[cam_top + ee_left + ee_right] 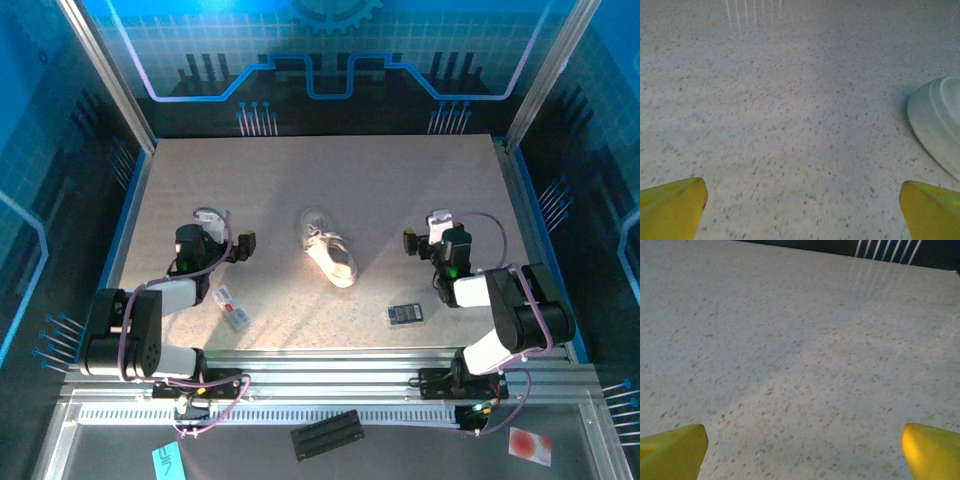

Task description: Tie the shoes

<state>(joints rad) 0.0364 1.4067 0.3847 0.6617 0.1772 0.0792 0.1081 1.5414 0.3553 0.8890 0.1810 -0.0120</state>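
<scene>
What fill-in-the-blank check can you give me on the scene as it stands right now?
The left pincer and the right pincer both stand ___.
The sneaker lies ___ them.
The black device lies on the robot's ___ side.
Missing words: open; between; right.
</scene>
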